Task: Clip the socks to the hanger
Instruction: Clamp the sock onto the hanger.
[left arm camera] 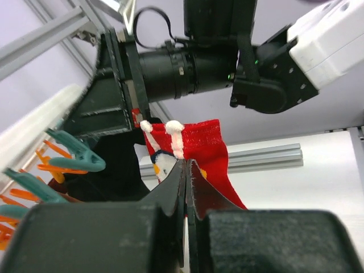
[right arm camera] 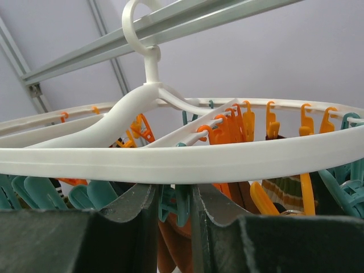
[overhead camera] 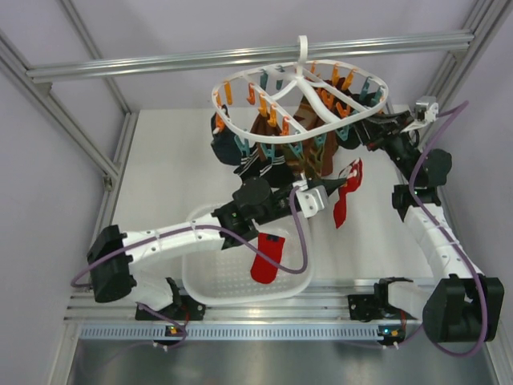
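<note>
The white ring hanger point(overhead camera: 240, 128) hangs by its hook from the top rail, with orange and teal clips. My left gripper point(overhead camera: 327, 191) is shut on a red sock point(overhead camera: 346, 196) and holds it up under the hanger's right side. In the left wrist view the jaws point(left arm camera: 187, 165) pinch the sock point(left arm camera: 199, 139) just below its penguin patch. The second red sock point(overhead camera: 268, 255) lies in the basket. My right gripper point(overhead camera: 365, 132) is at the hanger's right rim. In the right wrist view its jaws point(right arm camera: 173, 196) are closed on a teal clip point(right arm camera: 177, 202) under the rim point(right arm camera: 170, 159).
A white perforated basket point(overhead camera: 208, 281) sits at the near edge under my left arm. Dark socks point(overhead camera: 240, 152) and brown striped socks point(overhead camera: 309, 148) hang from the hanger. An aluminium rail point(overhead camera: 160, 64) carries the hook. My right gripper's body point(left arm camera: 170, 68) looms just above the held sock.
</note>
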Available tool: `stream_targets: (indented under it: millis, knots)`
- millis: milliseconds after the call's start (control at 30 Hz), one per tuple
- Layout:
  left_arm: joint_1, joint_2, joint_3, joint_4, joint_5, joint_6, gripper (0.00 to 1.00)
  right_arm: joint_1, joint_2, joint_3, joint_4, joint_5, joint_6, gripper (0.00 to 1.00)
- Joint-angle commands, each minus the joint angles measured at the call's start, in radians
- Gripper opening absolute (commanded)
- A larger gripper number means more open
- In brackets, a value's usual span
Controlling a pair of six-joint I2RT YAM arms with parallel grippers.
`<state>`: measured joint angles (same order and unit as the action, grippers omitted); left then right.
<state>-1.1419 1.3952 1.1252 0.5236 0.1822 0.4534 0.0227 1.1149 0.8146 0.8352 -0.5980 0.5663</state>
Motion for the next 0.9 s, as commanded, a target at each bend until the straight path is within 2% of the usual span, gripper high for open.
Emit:
stream_targets:
  millis: [0, 200, 467, 867]
  knots:
    - [-0.002, 0.088, 0.038, 0.223, -0.047, -0.001, 0.0, -0.001, -0.012, 0.074, 0.002, 0.013, 0.029, 0.0]
    - [0.005, 0.183, 0.036, 0.341, -0.098, 0.041, 0.0, -0.001, -0.012, 0.086, -0.021, 0.006, 0.044, 0.0]
    - [0.036, 0.289, 0.044, 0.496, -0.208, 0.131, 0.0, -0.001, -0.024, 0.115, -0.165, 0.0, 0.015, 0.0]
    - [0.088, 0.383, 0.068, 0.602, -0.25, 0.171, 0.0, -0.001, -0.026, 0.124, -0.222, 0.015, -0.006, 0.0]
